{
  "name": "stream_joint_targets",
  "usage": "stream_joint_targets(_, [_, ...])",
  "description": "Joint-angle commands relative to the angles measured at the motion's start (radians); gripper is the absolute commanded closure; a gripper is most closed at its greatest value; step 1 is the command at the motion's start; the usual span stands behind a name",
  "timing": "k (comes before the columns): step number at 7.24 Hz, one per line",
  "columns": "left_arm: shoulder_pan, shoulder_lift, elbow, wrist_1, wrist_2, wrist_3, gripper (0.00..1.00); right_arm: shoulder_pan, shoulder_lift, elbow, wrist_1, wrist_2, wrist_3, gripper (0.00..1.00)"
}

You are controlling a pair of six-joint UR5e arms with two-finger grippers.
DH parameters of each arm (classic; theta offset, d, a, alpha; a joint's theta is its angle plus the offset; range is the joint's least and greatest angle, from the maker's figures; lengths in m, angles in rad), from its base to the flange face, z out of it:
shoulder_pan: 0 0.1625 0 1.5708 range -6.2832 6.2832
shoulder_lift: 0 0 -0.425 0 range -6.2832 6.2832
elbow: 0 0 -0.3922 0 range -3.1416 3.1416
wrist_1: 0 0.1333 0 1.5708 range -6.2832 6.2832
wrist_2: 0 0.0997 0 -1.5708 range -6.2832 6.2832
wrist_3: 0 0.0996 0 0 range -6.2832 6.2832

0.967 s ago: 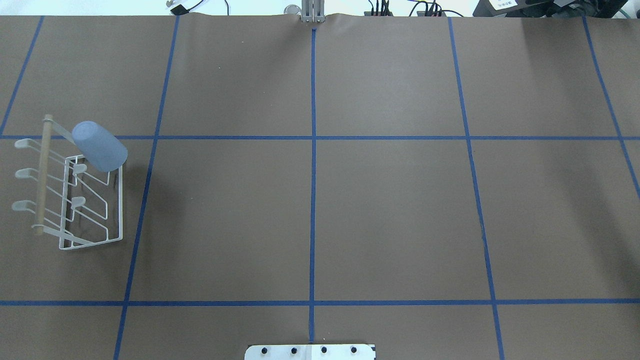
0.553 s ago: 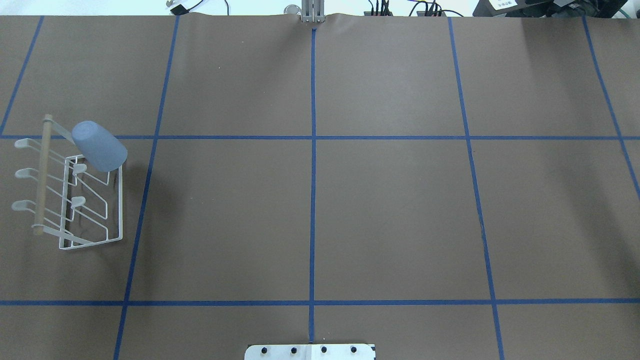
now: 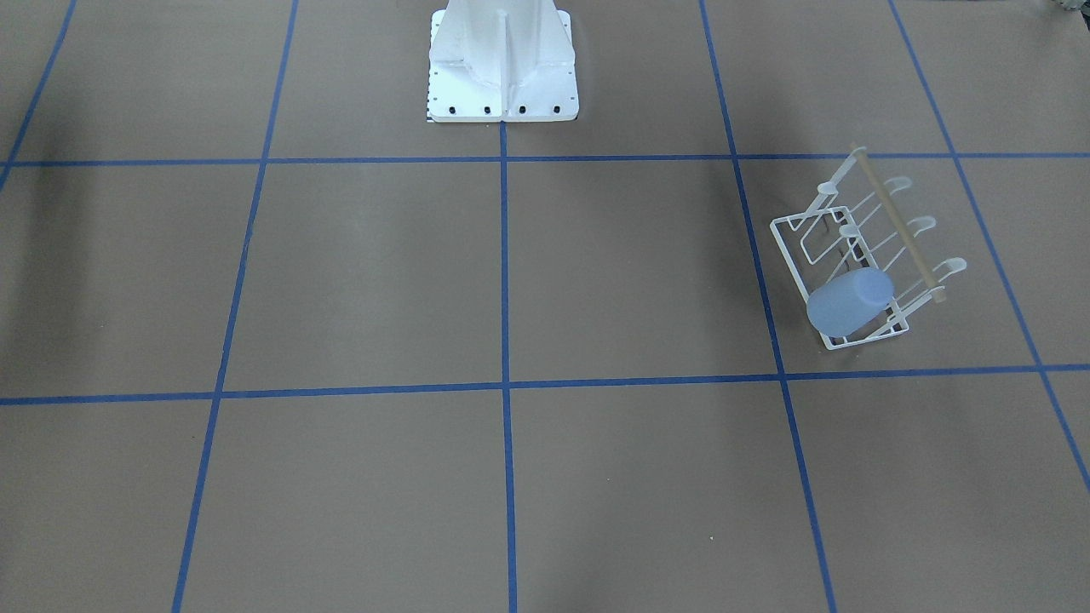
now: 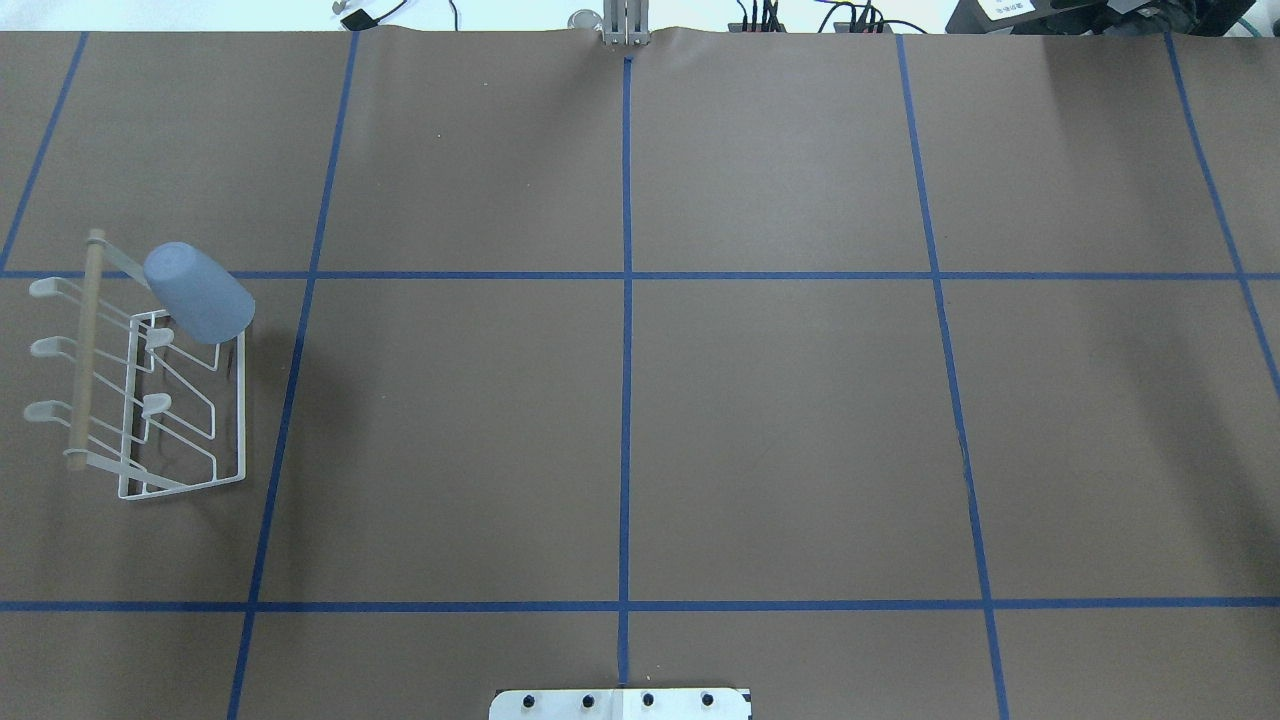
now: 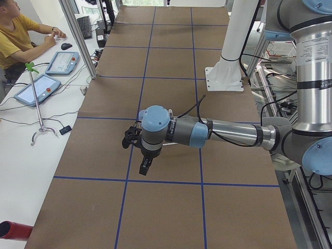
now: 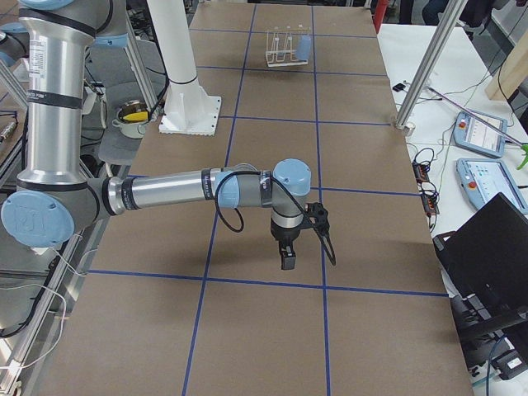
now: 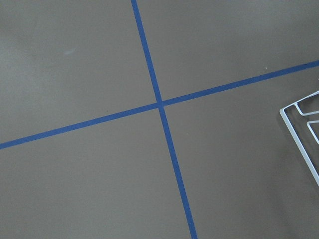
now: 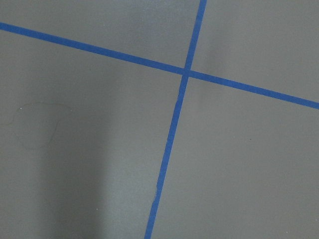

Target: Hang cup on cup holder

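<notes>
The cup [image 4: 198, 293] is sitting upside down on a prong at the cup holder's [image 4: 243, 420] far end, so the hanging looks done. The left gripper [image 5: 143, 167] and right gripper [image 6: 287, 257] are hovering away from it (open or closed, I cannot tell). I think nothing is needing a grab next.

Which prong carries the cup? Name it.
On the cup holder, the prong farthest from the robot in the row facing table centre: the cup covers it; the rest stand bare.
</notes>
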Motion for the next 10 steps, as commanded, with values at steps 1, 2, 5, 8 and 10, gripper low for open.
stream_joint_targets(1, [-0.001,0.013,-0.002,-0.009,0.000,-0.002,0.02,0.000,0.000,0.000,0.001,0.000,0.006,0.00])
stream_joint_targets(2, [-0.001,0.020,-0.002,-0.009,0.000,0.000,0.02,0.000,0.000,0.000,0.000,0.000,0.010,0.00])
stream_joint_targets(5, [-0.003,0.025,-0.005,-0.009,0.000,-0.002,0.02,0.000,0.000,0.002,0.001,0.009,0.014,0.00])
stream_joint_targets(8, [-0.003,0.043,-0.011,-0.010,0.001,0.001,0.02,0.000,0.000,0.004,0.001,0.014,0.014,0.00])
stream_joint_targets(10, [-0.003,0.043,-0.011,-0.010,0.001,0.001,0.02,0.000,0.000,0.004,0.001,0.014,0.014,0.00])
